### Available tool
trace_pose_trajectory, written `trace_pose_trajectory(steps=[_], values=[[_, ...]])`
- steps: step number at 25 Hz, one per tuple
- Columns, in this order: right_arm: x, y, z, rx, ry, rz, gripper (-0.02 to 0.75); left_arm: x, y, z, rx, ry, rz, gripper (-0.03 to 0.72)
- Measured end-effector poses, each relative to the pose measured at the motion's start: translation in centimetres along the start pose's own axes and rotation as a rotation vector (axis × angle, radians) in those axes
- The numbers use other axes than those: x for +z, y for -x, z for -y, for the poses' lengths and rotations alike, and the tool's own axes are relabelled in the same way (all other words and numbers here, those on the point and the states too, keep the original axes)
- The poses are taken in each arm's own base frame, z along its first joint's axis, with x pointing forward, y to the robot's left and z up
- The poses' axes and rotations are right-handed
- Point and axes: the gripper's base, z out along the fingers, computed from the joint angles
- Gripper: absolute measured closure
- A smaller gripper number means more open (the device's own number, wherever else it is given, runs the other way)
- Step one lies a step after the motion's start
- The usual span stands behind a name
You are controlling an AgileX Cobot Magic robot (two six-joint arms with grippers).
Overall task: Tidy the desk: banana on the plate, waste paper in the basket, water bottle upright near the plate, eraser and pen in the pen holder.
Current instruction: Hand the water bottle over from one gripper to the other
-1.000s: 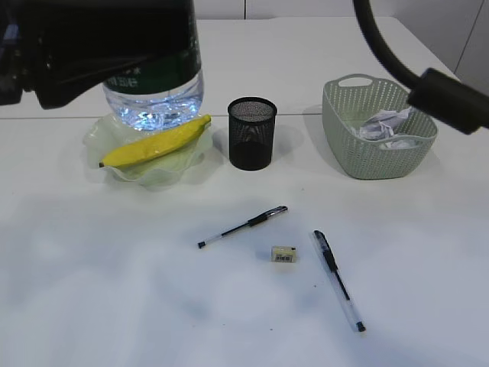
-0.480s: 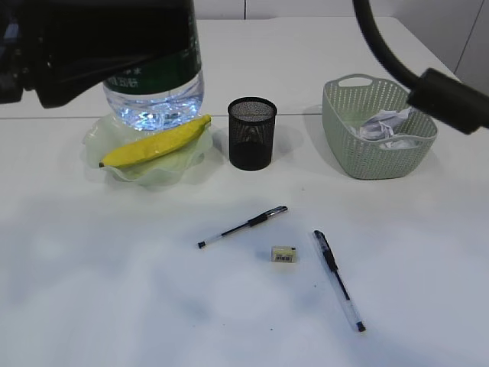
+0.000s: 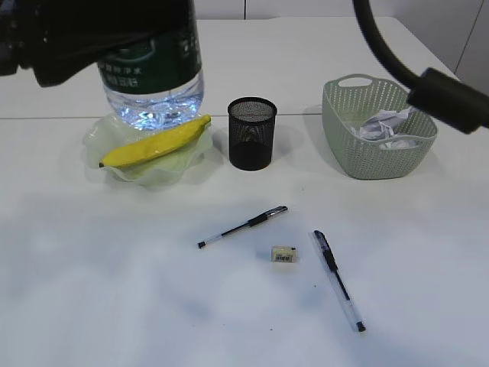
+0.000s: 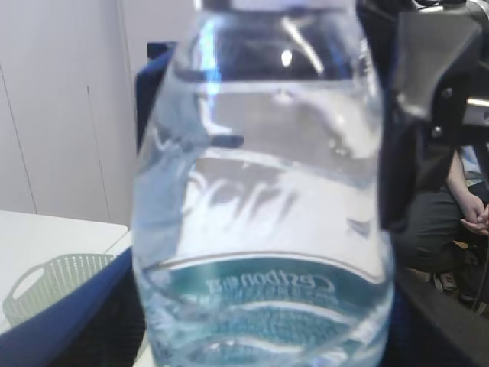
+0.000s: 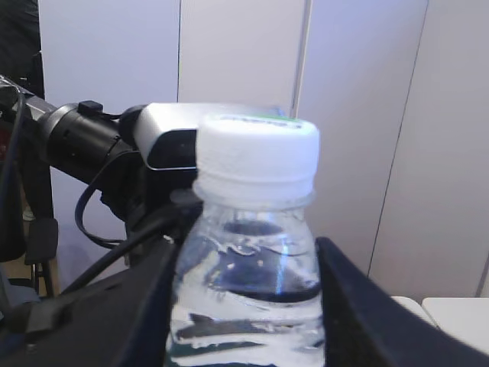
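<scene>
Clear plastic marks the water bottle point(image 3: 153, 84), which hangs in the air at the far left of the white desk point(image 3: 114, 290), above the plate point(image 3: 95, 138) and partly hidden by a dark arm. Its green label is visible under that arm. In the left wrist view the bottle fills the frame, and the left claw point(image 4: 263, 191) stands on both sides of its body; one dark finger point(image 4: 416, 115) is seen at the right edge. I cannot tell if the fingers really press the bottle. In the right wrist view the right claw point(image 5: 244, 298) stands around the bottle's shoulder, below the white cap point(image 5: 256, 149), with the dark fingers point(image 5: 351, 313) close to the plastic on each side; a firm pinch is also not certain here.

On the pale green plate lies the banana point(image 3: 157, 141). To the right of it stands the black mesh pen holder point(image 3: 252, 131). Nearer to the camera, one pen point(image 3: 243, 226) lies on the desk, then the small eraser point(image 3: 284, 254), then a second pen point(image 3: 338, 280). At the far right stands the green basket point(image 3: 348, 157) with crumpled waste paper point(image 3: 386, 126) inside.
</scene>
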Motion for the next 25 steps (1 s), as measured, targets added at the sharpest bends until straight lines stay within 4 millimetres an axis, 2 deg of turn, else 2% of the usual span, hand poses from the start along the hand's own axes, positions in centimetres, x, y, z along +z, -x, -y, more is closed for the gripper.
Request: trace_pose_trajectory(steps=[12,21,25], values=[[0.0,-0.01,0.02,0.0,-0.002,-0.001,0.377,0.02,0.19,-0.02,-0.004,0.0,0.004,0.109],[0.0,-0.02,0.05,-0.002,-0.006,-0.002,0.378,0.02,0.19,-0.02,-0.011,0.0,0.004,0.211],[0.0,-0.02,0.07,-0.002,-0.007,-0.002,0.378,0.02,0.19,-0.02,-0.01,0.0,0.004,0.226]])
